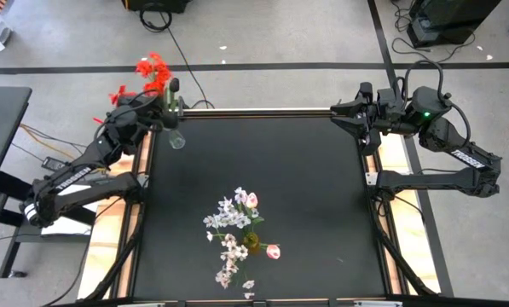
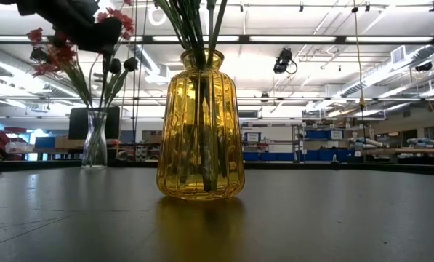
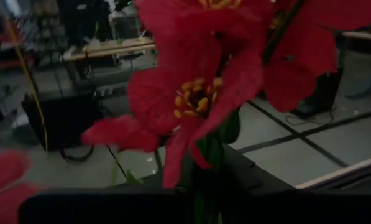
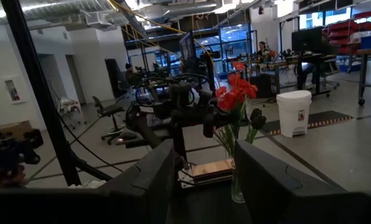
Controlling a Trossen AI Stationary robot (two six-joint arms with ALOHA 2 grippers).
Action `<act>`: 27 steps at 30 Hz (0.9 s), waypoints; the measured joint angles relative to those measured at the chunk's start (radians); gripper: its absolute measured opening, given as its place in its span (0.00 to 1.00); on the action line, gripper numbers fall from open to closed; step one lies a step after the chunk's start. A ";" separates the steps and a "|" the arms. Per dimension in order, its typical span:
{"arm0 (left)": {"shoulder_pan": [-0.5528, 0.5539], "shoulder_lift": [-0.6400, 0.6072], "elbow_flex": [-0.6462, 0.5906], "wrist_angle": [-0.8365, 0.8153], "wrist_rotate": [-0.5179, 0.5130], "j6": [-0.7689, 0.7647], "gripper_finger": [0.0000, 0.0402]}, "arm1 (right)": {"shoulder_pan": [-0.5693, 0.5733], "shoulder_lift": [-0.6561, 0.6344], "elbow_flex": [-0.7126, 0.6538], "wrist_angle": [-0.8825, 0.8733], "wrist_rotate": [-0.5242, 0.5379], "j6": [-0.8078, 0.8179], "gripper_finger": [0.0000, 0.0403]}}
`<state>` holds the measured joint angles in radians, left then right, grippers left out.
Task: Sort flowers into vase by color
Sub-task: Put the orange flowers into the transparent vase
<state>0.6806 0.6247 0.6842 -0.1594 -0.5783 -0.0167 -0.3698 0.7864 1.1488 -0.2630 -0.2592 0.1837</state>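
Note:
A clear glass vase [image 1: 177,138] [image 2: 94,142] stands at the table's far left corner and holds red flowers [image 1: 152,70] [image 2: 57,51] [image 4: 235,93]. My left gripper [image 1: 172,95] [image 2: 123,65] hovers over that vase, nearly closed, with its fingers on either side of the red flowers' stems. Several red blossoms fill the left wrist view. A yellow glass vase [image 1: 251,240] [image 2: 201,135] near the table's near edge holds white-lilac sprays [image 1: 228,213] and pink tulip buds [image 1: 273,251]. My right gripper [image 1: 335,115] [image 4: 204,186] waits, open, at the far right corner.
The black table [image 1: 305,188] lies bare between the two vases and over its right half. A few white blossoms [image 1: 248,284] hang out toward the near edge. Cables [image 1: 164,26] and equipment lie on the floor beyond the far edge.

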 joint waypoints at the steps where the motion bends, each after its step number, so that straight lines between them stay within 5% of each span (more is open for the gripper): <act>1: 0.008 0.000 0.000 -0.006 -0.001 -0.026 0.14 | 0.000 0.000 0.000 0.000 0.000 0.000 0.44; 19: 0.036 0.000 0.000 -0.136 0.005 -0.250 0.66 | 0.000 0.000 0.000 0.000 0.000 0.000 0.44; 27: 0.036 0.000 0.000 -0.226 0.191 -0.386 0.75 | 0.000 0.000 0.000 0.000 0.000 0.000 0.44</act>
<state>0.7166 0.6250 0.6842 -0.3850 -0.3875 -0.4025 -0.3698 0.7864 1.1488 -0.2630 -0.2589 0.1837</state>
